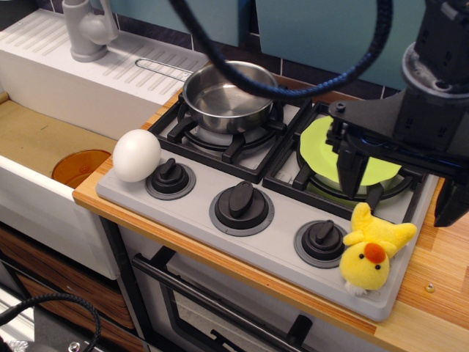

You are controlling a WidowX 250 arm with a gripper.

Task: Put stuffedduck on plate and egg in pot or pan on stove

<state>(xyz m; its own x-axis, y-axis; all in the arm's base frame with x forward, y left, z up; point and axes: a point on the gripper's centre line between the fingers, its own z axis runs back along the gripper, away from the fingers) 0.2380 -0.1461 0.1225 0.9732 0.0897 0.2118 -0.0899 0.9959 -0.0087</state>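
The yellow stuffedduck (372, 253) lies on the stove's (282, 238) front right corner, next to the right knob. The white egg (136, 155) stands on the stove's front left corner, beside the left knob. The steel pot (229, 95) sits empty on the back left burner. The lime-green plate (322, 147) lies on the right burner, partly hidden by my arm. My black gripper (399, 189) hangs open and empty over the plate's near edge, just above and behind the duck, not touching it.
An orange disc (79, 167) lies in the sink to the left. A grey faucet (88, 29) and white drain board stand at the back left. Three black knobs line the stove front. A black cable arcs over the pot. The wooden counter edge runs along the right.
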